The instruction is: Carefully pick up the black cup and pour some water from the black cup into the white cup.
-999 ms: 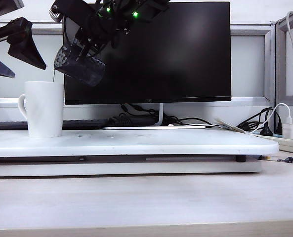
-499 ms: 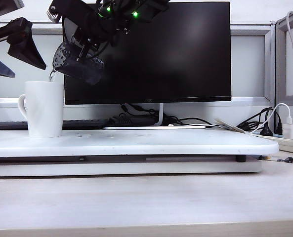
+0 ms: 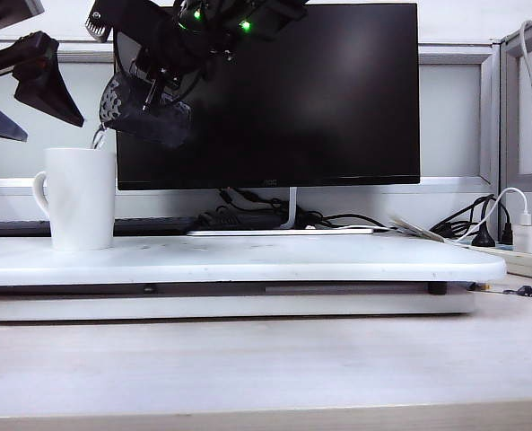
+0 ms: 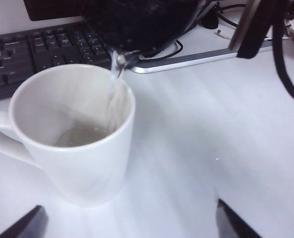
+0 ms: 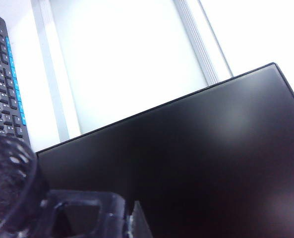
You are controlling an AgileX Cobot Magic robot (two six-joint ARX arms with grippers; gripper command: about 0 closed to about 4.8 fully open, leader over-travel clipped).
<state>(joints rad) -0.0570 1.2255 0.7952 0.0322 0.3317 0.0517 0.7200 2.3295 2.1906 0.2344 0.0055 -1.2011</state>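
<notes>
R gripper (image 3: pixel 149 90), fingers pinching the black cup (image 3: pixel 144 112) tilted over the white cup (image 3: pixel 79 197) on the table (image 3: pixel 248 259) w/ water streaming in; hold tilt gentle, lip over rim; L gripper (image 3: pixel 14 85) spread beside.

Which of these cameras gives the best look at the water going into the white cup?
The left wrist view: it looks down into the white cup, showing the water stream falling from the black cup and pooling inside. The exterior view shows only a short trickle at the rim. The right wrist view shows no water.
</notes>
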